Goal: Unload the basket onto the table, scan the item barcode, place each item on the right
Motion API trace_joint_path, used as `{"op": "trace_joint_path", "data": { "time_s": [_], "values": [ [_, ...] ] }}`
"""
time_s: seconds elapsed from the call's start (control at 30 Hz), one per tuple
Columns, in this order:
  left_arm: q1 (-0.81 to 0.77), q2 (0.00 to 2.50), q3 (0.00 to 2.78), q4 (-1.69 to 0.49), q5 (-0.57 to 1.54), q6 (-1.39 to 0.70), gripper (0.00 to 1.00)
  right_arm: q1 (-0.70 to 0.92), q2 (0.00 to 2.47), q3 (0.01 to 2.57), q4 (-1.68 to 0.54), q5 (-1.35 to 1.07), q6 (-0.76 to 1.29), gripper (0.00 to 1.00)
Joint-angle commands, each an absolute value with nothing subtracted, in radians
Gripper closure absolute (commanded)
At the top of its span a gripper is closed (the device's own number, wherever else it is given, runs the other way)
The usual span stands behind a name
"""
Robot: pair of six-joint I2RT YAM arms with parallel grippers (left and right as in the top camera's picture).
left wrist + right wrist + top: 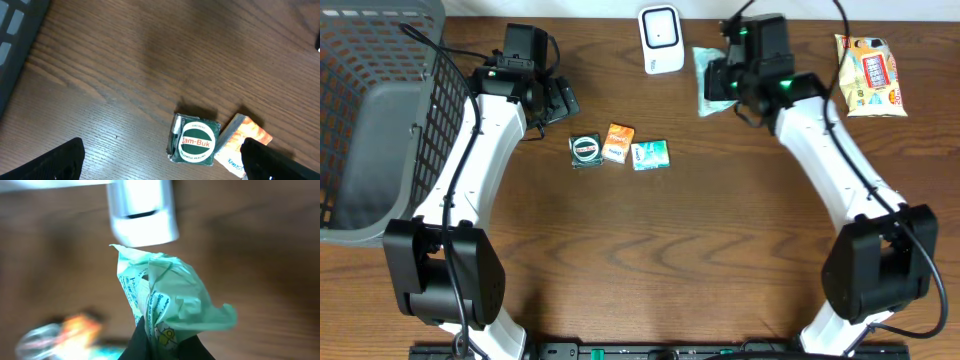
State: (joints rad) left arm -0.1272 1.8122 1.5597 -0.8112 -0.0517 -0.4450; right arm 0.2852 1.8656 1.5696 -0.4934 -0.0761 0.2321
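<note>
My right gripper (722, 84) is shut on a crumpled light green packet (704, 72), held up just right of the white barcode scanner (661, 38). In the right wrist view the packet (167, 292) rises from my dark fingertips (137, 342), and the scanner (142, 215) stands blurred right behind it. My left gripper (560, 100) hangs open over the wood with nothing between its fingers (62, 160). A green Zam-Buk box (196, 142) lies near its right finger.
The Zam-Buk box (586, 149), an orange box (618, 141) and a teal box (649, 154) lie in a row mid-table. A grey plastic basket (370, 110) fills the left edge. A yellow snack pack (868, 75) lies at the back right.
</note>
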Motion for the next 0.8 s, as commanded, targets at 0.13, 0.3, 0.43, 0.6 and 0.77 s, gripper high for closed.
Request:
{"op": "trace_joint_path", "data": {
  "time_s": [0.13, 0.3, 0.43, 0.6, 0.77],
  "values": [
    [-0.128, 1.817, 1.567, -0.815, -0.061, -0.447, 0.02, 0.407, 1.985, 1.573, -0.482, 0.752, -0.105, 0.99],
    [-0.128, 1.817, 1.567, -0.815, -0.061, -0.447, 0.02, 0.431, 2.116, 1.573, -0.475, 0.918, -0.115, 0.99],
    [-0.128, 1.817, 1.567, -0.815, -0.061, -0.447, 0.02, 0.461, 2.198, 1.573, -0.494, 0.918, -0.113, 0.97],
    [-0.128, 1.817, 1.567, -0.815, -0.061, -0.447, 0.02, 0.503, 2.21, 1.573, -0.558, 0.72, -0.08, 0.78],
    [-0.128, 1.817, 1.567, -0.815, -0.061, -0.447, 0.02, 0.524, 2.21, 1.573, -0.62, 0.518, 0.04, 0.74]
  ]
}}
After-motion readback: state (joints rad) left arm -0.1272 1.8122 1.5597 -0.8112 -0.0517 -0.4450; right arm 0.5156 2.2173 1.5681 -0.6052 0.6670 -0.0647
